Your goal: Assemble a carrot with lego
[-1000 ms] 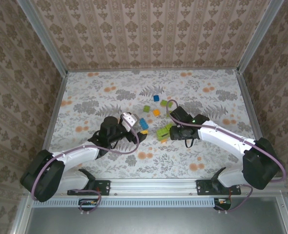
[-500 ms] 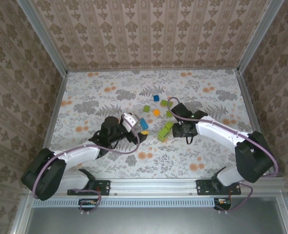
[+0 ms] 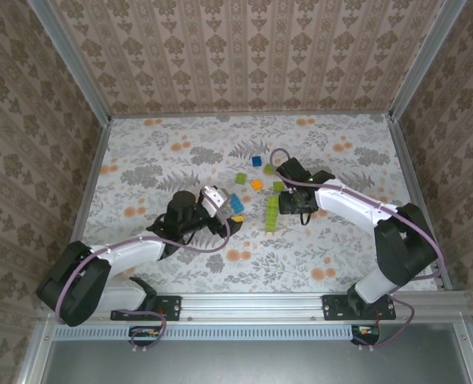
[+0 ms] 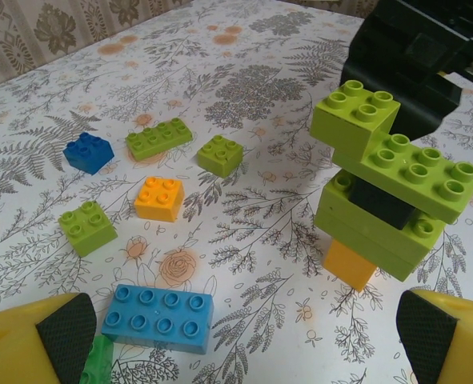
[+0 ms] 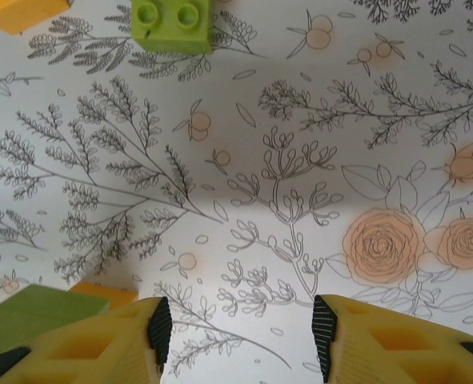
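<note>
Over the table (image 3: 340,160) the left gripper (image 4: 240,340) is hovering low, fingers spread wide and gripping nothing. A light blue brick (image 4: 160,318) and a dark green brick (image 4: 100,364) are lying just beside one of its fingers.

The right gripper (image 5: 242,326) is sitting with its jaws apart, bare table between the pads, nothing clamped.

Near the table middle the carrot (image 4: 412,172) is standing on its orange tip (image 4: 350,264), studs up. Its lime bricks are stacking above the tip with a black brick (image 4: 384,206) sandwiched in, right in front of the right gripper's black body. In the right wrist view a lime-and-orange edge is showing just outside one finger; touching or not, cannot tell.

Loose bricks are lying well apart from the carrot: a small blue brick (image 4: 88,152), a long lime brick (image 4: 159,138), two small lime bricks (image 4: 220,154) and an orange brick (image 4: 158,198).
</note>
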Available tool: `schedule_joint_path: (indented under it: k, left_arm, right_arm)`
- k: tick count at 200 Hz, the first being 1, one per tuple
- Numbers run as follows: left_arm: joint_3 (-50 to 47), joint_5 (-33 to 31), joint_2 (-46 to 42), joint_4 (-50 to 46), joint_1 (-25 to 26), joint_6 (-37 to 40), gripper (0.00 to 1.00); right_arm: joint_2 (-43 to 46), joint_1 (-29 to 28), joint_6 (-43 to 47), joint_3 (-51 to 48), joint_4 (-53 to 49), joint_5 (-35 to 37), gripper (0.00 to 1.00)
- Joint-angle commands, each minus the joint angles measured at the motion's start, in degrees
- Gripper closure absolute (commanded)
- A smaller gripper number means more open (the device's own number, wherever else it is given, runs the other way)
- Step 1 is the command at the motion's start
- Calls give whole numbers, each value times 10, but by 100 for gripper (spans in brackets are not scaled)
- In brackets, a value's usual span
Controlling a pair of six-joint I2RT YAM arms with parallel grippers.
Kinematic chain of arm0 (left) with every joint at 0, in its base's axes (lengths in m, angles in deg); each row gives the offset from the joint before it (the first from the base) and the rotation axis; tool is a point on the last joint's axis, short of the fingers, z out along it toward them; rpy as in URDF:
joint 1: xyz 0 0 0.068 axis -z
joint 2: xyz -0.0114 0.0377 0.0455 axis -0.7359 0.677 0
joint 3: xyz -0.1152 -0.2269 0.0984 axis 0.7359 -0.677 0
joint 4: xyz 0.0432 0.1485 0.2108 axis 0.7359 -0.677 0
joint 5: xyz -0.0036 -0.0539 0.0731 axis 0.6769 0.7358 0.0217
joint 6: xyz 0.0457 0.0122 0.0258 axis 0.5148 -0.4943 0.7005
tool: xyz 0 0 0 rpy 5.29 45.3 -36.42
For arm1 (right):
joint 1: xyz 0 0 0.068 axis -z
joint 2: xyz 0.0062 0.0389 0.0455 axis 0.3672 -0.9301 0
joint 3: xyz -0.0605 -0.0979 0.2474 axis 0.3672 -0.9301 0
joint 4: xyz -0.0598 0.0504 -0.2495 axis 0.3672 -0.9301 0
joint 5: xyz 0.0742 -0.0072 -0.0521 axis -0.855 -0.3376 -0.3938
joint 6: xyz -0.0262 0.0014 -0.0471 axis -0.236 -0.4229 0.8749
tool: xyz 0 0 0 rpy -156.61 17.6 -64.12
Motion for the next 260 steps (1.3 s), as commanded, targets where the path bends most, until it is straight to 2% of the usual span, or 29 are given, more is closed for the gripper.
schedule_joint_path:
  k: [1,170,260]
  left_arm:
    - [19,13,6,13,-4,-8,0]
    - [33,21,29,3,-4,-2,0]
    - [36,24,32,-1,-4,-2,0]
  right_arm:
    - [-16,2,15,27,4,11,47]
    - [-107,4,48,115,23,-11,48]
    - [-99,28,51,124,7,6,47]
